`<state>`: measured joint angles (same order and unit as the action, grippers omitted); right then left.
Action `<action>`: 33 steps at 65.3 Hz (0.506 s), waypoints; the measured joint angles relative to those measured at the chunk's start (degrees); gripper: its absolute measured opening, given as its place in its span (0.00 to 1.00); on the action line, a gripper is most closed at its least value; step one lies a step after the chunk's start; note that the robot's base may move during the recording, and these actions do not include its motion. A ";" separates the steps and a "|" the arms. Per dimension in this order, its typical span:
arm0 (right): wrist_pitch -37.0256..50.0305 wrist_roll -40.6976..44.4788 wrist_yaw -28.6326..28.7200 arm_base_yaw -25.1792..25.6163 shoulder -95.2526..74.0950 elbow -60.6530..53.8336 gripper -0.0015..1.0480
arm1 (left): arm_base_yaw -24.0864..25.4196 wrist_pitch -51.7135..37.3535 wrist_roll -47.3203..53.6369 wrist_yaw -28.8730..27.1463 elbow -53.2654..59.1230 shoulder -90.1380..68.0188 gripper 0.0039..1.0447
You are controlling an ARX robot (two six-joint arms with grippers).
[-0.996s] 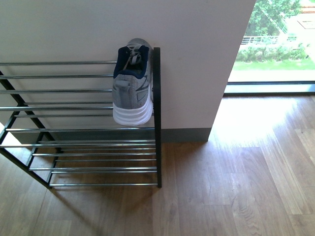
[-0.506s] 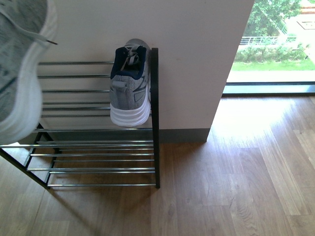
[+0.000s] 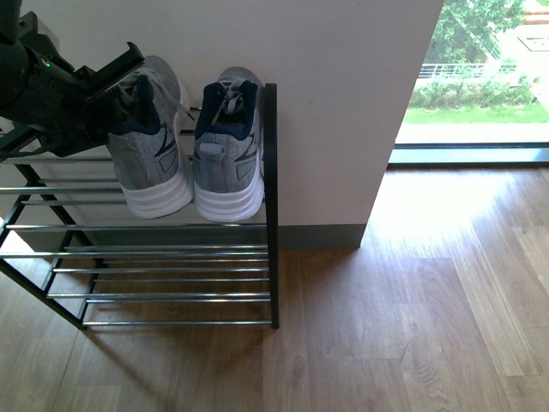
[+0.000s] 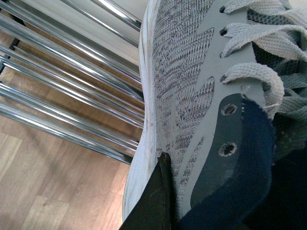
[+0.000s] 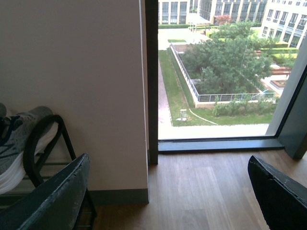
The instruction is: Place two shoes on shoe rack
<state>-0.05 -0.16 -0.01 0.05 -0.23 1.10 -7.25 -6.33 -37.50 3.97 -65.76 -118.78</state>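
The left gripper (image 3: 120, 90) is clamping the navy collar of one grey knit sneaker (image 3: 154, 159) — thick white sole, heel outward — on the shoe rack (image 3: 273, 215)'s top tier, just beside its twin (image 3: 230, 159). The right gripper (image 5: 165, 191) is hanging spread wide — empty.

No lettering, brand, number or sign can be read; the dark side mark (image 3: 168, 160) on the upper-left grey knit white-soled sneaker (image 3: 150, 176) is not legible as a logo.

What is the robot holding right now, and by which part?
The left gripper holds one grey shoe by the side of its navy collar, at the ankle opening. The right gripper is open and empty.
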 joint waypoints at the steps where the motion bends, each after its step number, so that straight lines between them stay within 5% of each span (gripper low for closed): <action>1: 0.00 0.02 0.00 0.00 0.00 0.00 0.91 | -0.15 0.13 0.00 -0.04 -0.48 -0.50 0.01; 15: 0.00 0.02 0.00 0.00 0.00 0.00 0.91 | -0.55 1.53 2.08 0.61 -3.96 -2.93 0.02; 33: 0.00 0.00 0.00 0.00 0.00 0.00 0.91 | -0.96 0.11 5.09 -4.07 0.07 2.19 0.48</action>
<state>-0.05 -0.16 -0.01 0.05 -0.23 1.10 -8.21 -6.22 -32.40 -0.10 -65.69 -116.60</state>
